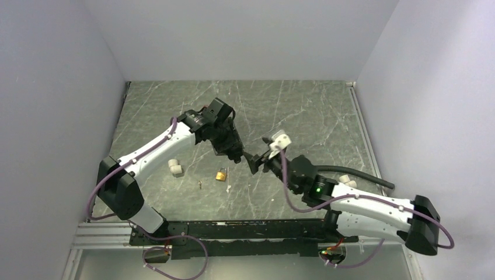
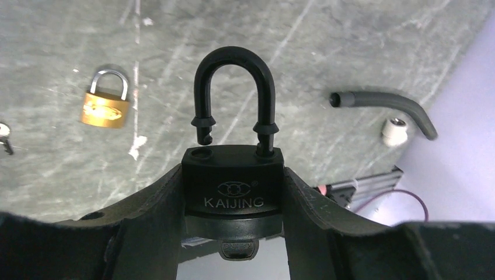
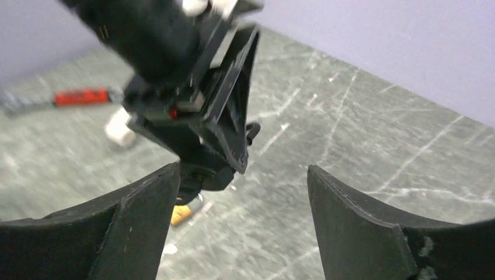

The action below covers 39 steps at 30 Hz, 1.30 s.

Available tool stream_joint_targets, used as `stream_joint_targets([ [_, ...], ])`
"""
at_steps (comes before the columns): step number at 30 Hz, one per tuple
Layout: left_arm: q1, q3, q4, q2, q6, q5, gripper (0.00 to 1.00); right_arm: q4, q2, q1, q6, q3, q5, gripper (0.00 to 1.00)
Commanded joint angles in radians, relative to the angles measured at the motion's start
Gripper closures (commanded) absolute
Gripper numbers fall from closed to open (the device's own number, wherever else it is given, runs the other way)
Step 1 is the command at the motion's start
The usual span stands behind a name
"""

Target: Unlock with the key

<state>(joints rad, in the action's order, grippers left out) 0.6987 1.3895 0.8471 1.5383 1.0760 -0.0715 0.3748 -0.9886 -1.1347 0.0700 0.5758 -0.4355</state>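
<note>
My left gripper (image 1: 233, 153) is shut on the black padlock (image 2: 233, 184) and holds its body between both fingers above the table. The padlock's shackle (image 2: 233, 76) is raised, with its left leg free above its hole. The key's black head (image 2: 238, 249) sticks out of the padlock's underside; its blade is hidden inside. My right gripper (image 1: 255, 160) is open and empty, right next to the left gripper. In the right wrist view the jaws stand wide apart (image 3: 242, 198), with the left gripper (image 3: 198, 116) just ahead of them.
A brass padlock (image 1: 221, 174) lies shut on the table below the grippers, also in the left wrist view (image 2: 106, 105). A small silvery key (image 1: 200, 185) lies left of it. White cylinders (image 1: 175, 167) (image 1: 347, 179) and a black bent tube (image 1: 359, 174) lie nearby.
</note>
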Motion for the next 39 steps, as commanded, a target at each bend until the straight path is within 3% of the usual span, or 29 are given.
stream_joint_targets([
  [1, -0.014, 0.007, -0.017, 0.015, -0.041, 0.052, 1.0, -0.03, 0.09, 0.044, -0.241, -0.006, 0.155, 0.15],
  [5, -0.012, 0.009, -0.047, 0.038, -0.027, 0.043, 1.0, -0.041, 0.093, 0.046, -0.383, -0.006, 0.118, 0.06],
  [8, -0.012, -0.022, -0.097, 0.024, -0.023, 0.049, 1.0, -0.157, 0.097, 0.079, -0.656, 0.034, -0.024, 0.04],
  [12, -0.005, -0.072, -0.174, -0.014, -0.023, 0.058, 1.0, -0.341, 0.069, 0.168, -0.928, 0.107, 0.001, 0.1],
  [15, 0.013, -0.113, -0.24, -0.047, -0.028, 0.068, 1.0, -0.313, 0.034, 0.209, -1.001, 0.109, 0.103, 0.08],
  [18, 0.027, -0.119, -0.257, -0.053, -0.031, 0.068, 1.0, -0.215, 0.0, 0.238, -1.015, 0.106, 0.223, 0.08],
  [20, 0.04, -0.124, -0.273, -0.061, -0.03, 0.068, 1.0, -0.248, -0.026, 0.251, -1.024, 0.14, 0.262, 0.09],
  [23, 0.043, -0.115, -0.264, -0.07, -0.014, 0.132, 1.0, -0.288, -0.019, 0.256, -1.034, 0.142, 0.243, 0.14],
  [28, 0.044, -0.095, -0.266, -0.082, 0.004, 0.165, 1.0, -0.164, 0.081, 0.259, -1.073, -0.002, 0.211, 0.29],
  [33, 0.044, -0.03, -0.223, -0.033, 0.017, 0.162, 1.0, -0.093, 0.069, 0.258, -1.058, -0.032, 0.29, 0.29],
  [39, 0.044, -0.045, -0.285, -0.031, 0.019, 0.094, 1.0, -0.054, 0.004, 0.259, -1.055, -0.035, 0.305, 0.3],
])
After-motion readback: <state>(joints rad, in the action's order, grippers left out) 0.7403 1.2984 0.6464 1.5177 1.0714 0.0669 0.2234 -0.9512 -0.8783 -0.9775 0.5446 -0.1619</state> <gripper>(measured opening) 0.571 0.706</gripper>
